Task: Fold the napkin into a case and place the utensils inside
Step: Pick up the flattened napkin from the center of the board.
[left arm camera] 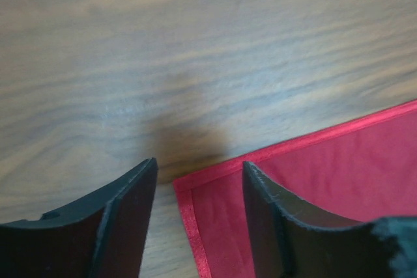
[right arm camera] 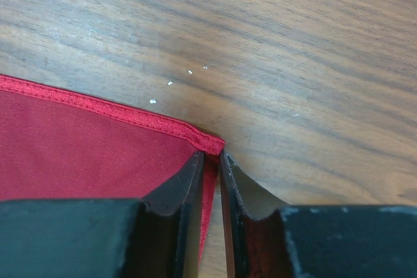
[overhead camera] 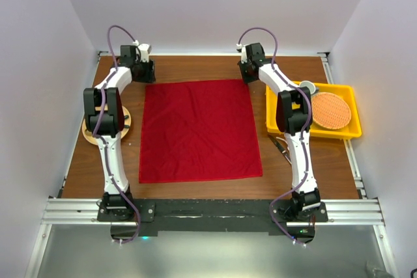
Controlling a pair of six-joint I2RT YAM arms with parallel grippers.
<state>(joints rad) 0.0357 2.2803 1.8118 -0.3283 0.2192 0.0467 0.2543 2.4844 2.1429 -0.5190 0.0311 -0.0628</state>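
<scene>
- The utensils (overhead camera: 281, 146), just right of the napkin (overhead camera: 199, 131), are mostly hidden by the right arm; only slim silver bits show.
- A round wooden disc (overhead camera: 88, 133) left of the napkin is half covered by the left arm.
- Each wrist view cuts the napkin down to one corner.
- The napkin lies flat and unfolded on the table (overhead camera: 78, 167), deep red, with a stitched hem and faint creases.
- Left gripper (left arm camera: 201, 164): jaws apart, astride the napkin's far-left corner.
- Right gripper (right arm camera: 212, 155): jaws nearly together, pinching the far-right corner's hem.
</scene>
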